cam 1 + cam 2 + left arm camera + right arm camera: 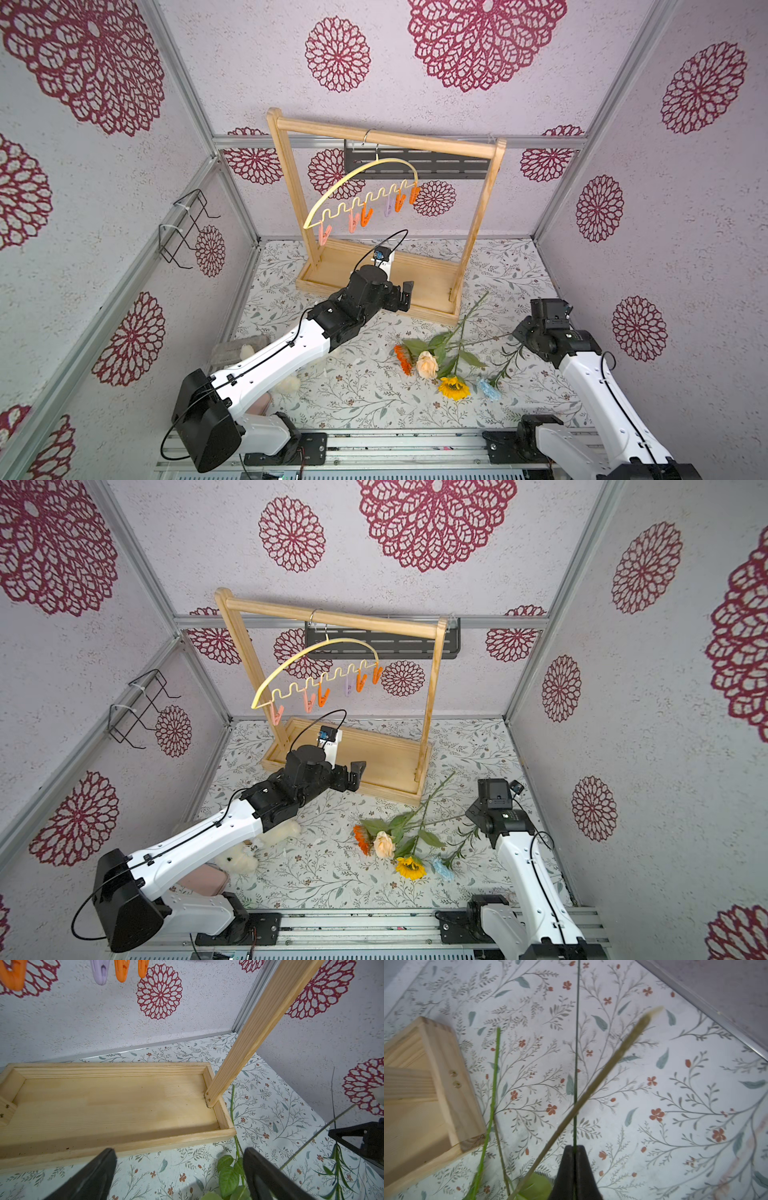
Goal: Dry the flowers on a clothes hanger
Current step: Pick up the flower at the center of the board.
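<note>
Four flowers lie on the mat near the front right in both top views: an orange gerbera, a peach rose, a yellow sunflower and a light blue carnation. My right gripper is shut on the carnation's thin dark stem, low over the mat. The pale-yellow clothes hanger hangs by its hook from the wooden rack's top bar, with pink, orange and lilac clothespins along its wavy bar. My left gripper is open and empty high above the mat in front of the rack.
The wooden rack stands on its tray base at the back of the mat. A black wire rack is on the left wall and a black shelf on the back wall. A cream plush toy lies under my left arm.
</note>
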